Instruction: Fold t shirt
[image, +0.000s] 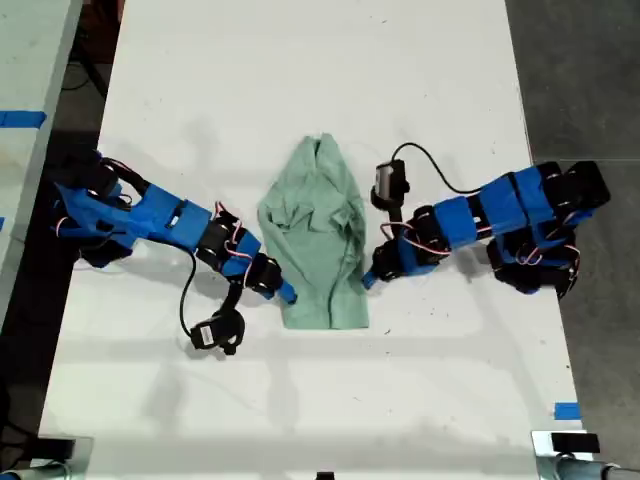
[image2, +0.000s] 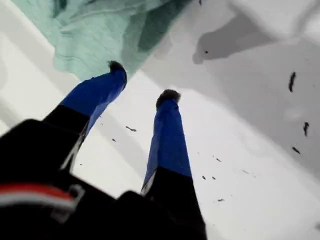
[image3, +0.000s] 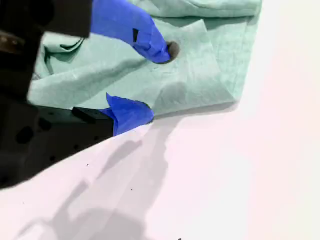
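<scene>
The t shirt lies mid-table — an arm on either side.

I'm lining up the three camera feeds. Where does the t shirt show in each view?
Exterior view: t shirt lies mid-table between the two arms.
First wrist view: its edge lies just beyond the open end effector.
Second wrist view: it lies around the open fingertips.
Shared landmark: the white table.
</scene>
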